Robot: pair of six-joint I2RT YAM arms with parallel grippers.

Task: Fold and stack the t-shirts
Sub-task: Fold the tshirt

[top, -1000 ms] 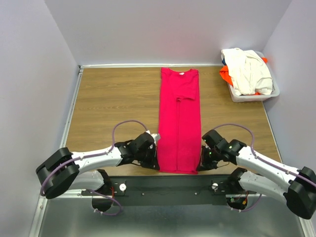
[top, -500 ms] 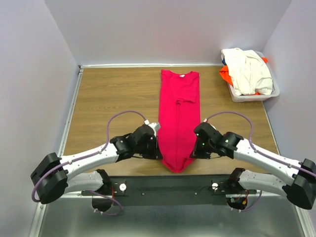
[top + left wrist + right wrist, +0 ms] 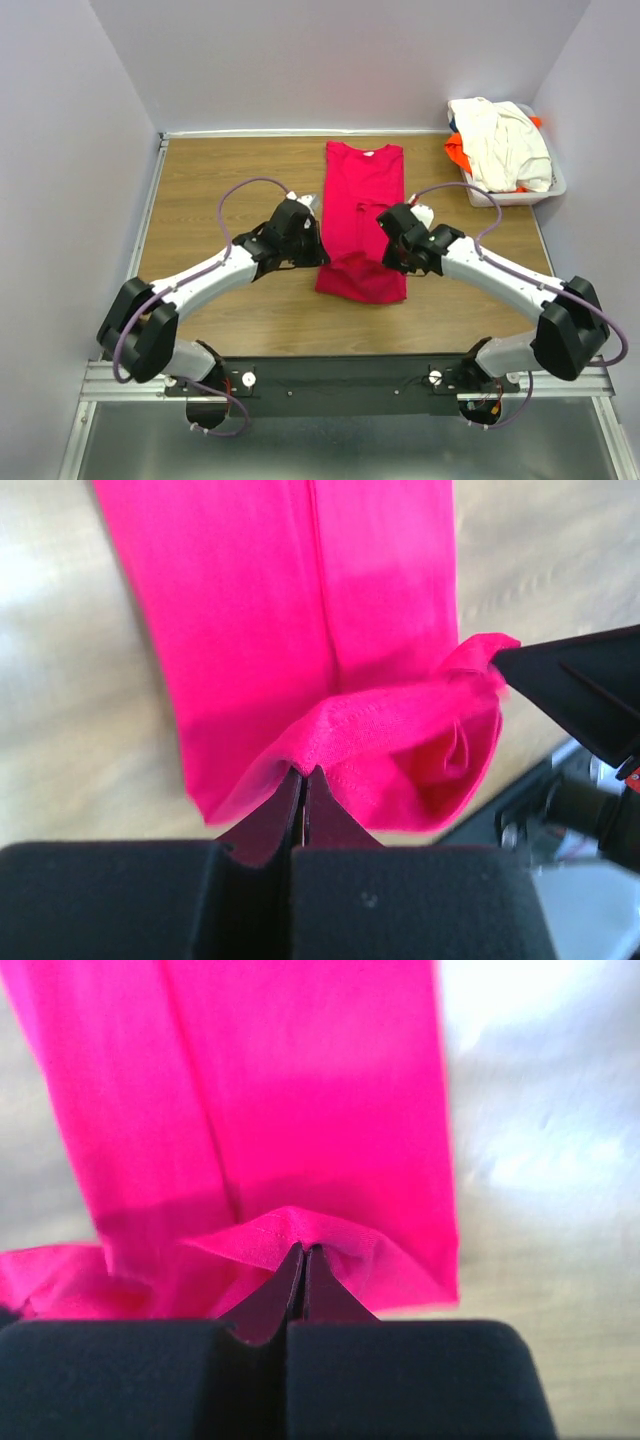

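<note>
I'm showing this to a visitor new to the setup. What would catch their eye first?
The bright crimson-pink t-shirt lies lengthwise at centre, its near hem pinched by the left claw and right claw and doubled back over itself. At the far right corner, a white basket is heaped with a cream-white t-shirt.
</note>
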